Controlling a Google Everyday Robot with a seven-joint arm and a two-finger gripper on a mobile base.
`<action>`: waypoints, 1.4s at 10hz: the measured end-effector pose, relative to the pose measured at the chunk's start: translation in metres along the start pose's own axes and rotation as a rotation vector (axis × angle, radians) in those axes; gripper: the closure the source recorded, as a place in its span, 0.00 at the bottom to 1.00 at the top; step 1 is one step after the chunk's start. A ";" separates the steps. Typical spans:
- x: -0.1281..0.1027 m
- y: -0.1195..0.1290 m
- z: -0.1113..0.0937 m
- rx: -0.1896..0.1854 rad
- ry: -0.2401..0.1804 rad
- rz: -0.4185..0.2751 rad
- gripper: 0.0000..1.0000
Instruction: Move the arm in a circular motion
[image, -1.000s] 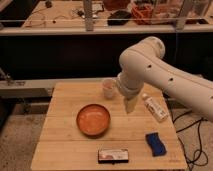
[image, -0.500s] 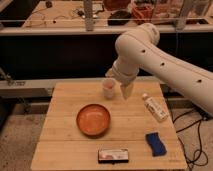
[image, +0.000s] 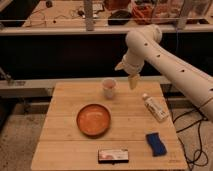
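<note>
The arm (image: 165, 57) is big and white, made of thick rounded segments. It reaches in from the right edge, up to a bulbous joint (image: 142, 40) near the top middle, then bends down. The gripper (image: 128, 75) hangs at its end, above the far edge of the wooden table (image: 62, 105). It is just right of and above a small white cup (image: 109, 88). The gripper holds nothing that I can see.
On the table are an orange bowl (image: 93, 119) at the centre, a white bottle (image: 155, 107) lying at the right, a blue sponge (image: 155, 143) at the front right and a flat packet (image: 113, 155) at the front edge. A cluttered bench (image: 75, 15) stands behind a rail.
The arm has swung up and back. The gripper has risen from over the middle of the table, near the bowl, to the far edge beside the cup.
</note>
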 end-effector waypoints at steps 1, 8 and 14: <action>0.027 0.021 0.018 -0.040 0.000 0.070 0.20; 0.077 0.148 0.041 -0.169 0.033 0.338 0.20; -0.017 0.202 -0.042 -0.163 0.004 0.332 0.20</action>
